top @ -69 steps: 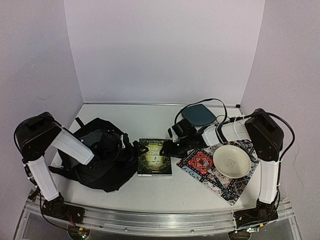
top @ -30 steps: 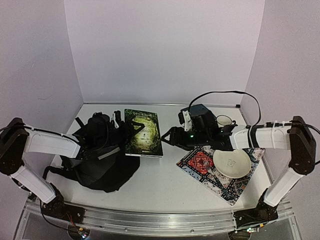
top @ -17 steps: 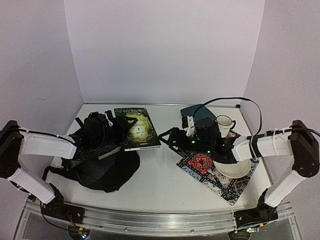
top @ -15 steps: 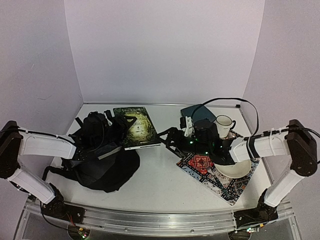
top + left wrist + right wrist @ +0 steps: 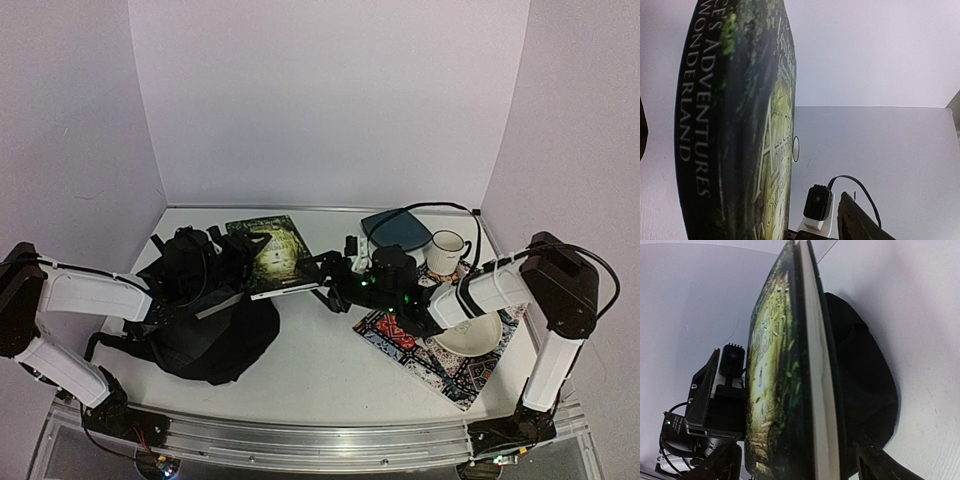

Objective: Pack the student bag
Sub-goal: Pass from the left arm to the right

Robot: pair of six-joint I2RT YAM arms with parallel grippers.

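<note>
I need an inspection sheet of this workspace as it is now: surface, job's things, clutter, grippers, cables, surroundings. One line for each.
Surface: white table, things at both sides.
Job's things: black backpack lies at left; Alice in Wonderland book tilted over its top.
Clutter: teal pouch, white mug, cream bowl on patterned cloth, all at right.
Grippers: left gripper over the backpack beside the book, state unclear; right gripper has fingers either side of the book's edge, grip unclear.
Cables: black cable loops above the pouch.
Surroundings: pale walls; metal rail at near edge.
</note>
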